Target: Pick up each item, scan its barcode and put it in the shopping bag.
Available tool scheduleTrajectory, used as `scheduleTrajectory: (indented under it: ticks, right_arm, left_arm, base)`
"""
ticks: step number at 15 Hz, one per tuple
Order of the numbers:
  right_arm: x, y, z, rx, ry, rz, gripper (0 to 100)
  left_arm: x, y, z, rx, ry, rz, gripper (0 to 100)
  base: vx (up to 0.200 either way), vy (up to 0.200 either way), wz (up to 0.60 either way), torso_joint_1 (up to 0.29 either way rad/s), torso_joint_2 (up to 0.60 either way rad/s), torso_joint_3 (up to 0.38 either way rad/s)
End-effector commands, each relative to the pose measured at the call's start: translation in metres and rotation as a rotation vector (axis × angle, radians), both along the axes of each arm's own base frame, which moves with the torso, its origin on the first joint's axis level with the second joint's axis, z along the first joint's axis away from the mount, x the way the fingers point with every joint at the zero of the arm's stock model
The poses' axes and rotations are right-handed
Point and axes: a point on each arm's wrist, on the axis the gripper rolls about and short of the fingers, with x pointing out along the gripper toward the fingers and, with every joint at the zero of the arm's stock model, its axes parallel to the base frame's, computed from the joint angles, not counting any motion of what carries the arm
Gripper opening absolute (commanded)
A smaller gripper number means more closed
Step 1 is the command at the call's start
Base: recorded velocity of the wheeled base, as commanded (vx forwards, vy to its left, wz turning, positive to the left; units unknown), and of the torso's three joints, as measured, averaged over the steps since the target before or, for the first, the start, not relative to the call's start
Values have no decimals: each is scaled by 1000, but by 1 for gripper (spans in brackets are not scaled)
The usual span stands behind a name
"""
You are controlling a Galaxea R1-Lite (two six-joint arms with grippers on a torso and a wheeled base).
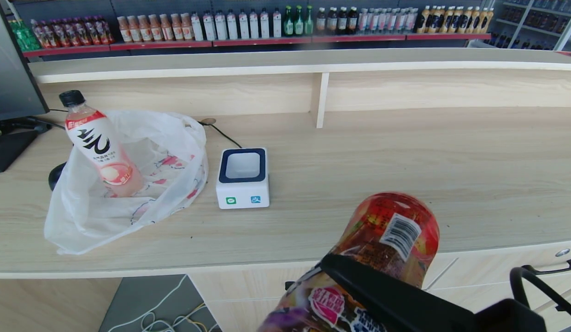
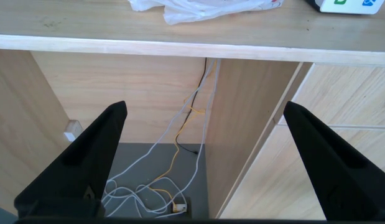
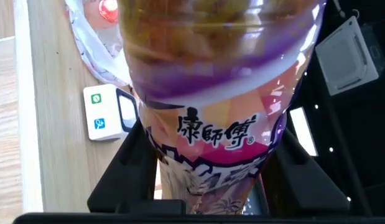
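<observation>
The right end effector (image 3: 208, 168) is clamped on a full plastic bottle (image 1: 389, 235) at mid-body, above the front edge of the surface (image 1: 382, 152). The bottle looks heavy, stiff and slick-labelled, so the mid-body grip suits it. The left end effector (image 2: 204, 155) hangs with its fingers apart.

Shop: drink shelves (image 1: 248, 25), checkout counter (image 1: 359, 152)

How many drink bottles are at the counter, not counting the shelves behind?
2. A pink bottle stands in the plastic bag; a red bottle is held by the right pincer. The bag could hide more.
</observation>
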Motion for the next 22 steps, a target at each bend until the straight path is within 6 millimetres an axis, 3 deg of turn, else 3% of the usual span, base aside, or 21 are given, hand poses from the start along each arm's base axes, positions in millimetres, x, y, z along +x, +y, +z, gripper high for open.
scheduleTrajectory:
  ticks: [1, 10, 22]
  right_arm:
    - [0, 0, 1, -7, -18, -9, 0]
    - [-1, 0, 5, -83, -163, -63, 0]
    - [-1, 3, 6, -81, -165, -59, 0]
  left_arm:
    - [0, 0, 0, 0, -1, 0, 100]
    - [0, 0, 0, 0, -1, 0, 100]
    - [0, 0, 0, 0, 1, 0, 100]
  base:
    - [0, 0, 0, 0, 0, 0]
    - [0, 0, 0, 0, 0, 0]
    - [0, 0, 0, 0, 0, 0]
